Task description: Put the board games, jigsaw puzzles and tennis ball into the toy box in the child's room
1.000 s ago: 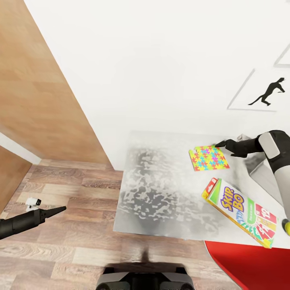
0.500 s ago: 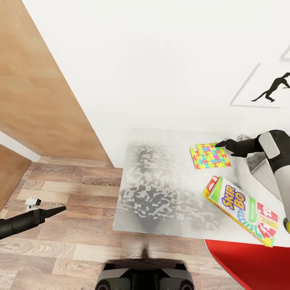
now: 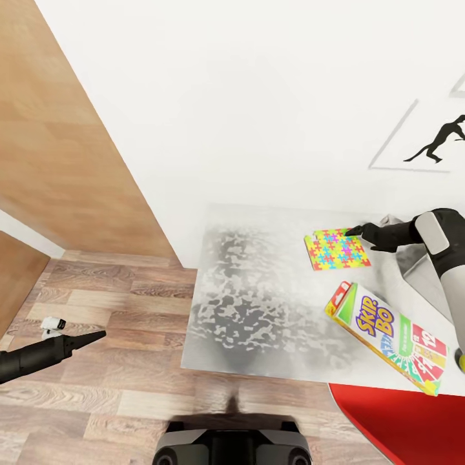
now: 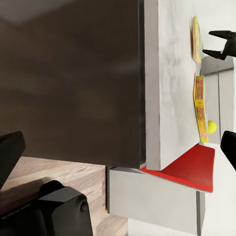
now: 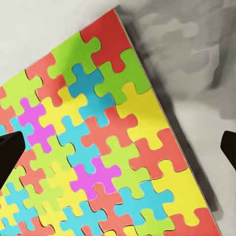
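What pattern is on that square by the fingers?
Interlocking jigsaw puzzle pieces in many bright colours; clearest in the right wrist view.

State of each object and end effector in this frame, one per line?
jigsaw puzzle: flat on the table, ungrasped.
Skip-Bo board game: flat on the table, untouched.
tennis ball: resting past the board game.
right end effector: open, at the puzzle's edge.
left end effector: hanging over the floor, holding nothing.

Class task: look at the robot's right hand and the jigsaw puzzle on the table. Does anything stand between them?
Nothing visible does. The right hand hangs open at the far corner of the jigsaw puzzle, its fingertips straddling the puzzle's bare top. The Skip-Bo board game lies apart on the table, nearer the robot.
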Motion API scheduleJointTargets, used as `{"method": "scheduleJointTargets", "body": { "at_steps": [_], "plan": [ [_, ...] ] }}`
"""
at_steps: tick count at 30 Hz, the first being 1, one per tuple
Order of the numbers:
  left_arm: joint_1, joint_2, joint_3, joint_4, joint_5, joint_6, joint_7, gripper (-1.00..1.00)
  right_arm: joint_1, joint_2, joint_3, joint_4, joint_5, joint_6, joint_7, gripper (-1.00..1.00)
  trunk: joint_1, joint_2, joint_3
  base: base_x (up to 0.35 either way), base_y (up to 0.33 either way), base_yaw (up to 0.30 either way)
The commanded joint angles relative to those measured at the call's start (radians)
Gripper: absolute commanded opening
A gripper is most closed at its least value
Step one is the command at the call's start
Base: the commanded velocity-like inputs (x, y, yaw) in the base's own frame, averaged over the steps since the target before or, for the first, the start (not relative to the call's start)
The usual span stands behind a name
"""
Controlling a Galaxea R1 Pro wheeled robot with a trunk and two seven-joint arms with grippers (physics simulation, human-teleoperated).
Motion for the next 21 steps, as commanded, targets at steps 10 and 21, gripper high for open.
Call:
{"method": "scheduleJointTargets", "body": {
  "at_steps": [10, 21],
  "plan": [
    [0.0, 0.0, 0.0, 0.0, -0.001, 0.011, -0.004, 1.0, -0.001, -0.001, 0.002, 0.0, 0.01, 0.003, 0.01, 1.0, 0.001, -0.002, -0.001, 0.0, 0.0, 0.0],
    [0.0, 0.0, 0.0, 0.0, -0.001, 0.011, -0.004, 1.0, -0.001, -0.001, 0.002, 0.0, 0.01, 0.003, 0.01, 1.0, 0.001, -0.002, -0.001, 0.0, 0.0, 0.0]
  ]
}}
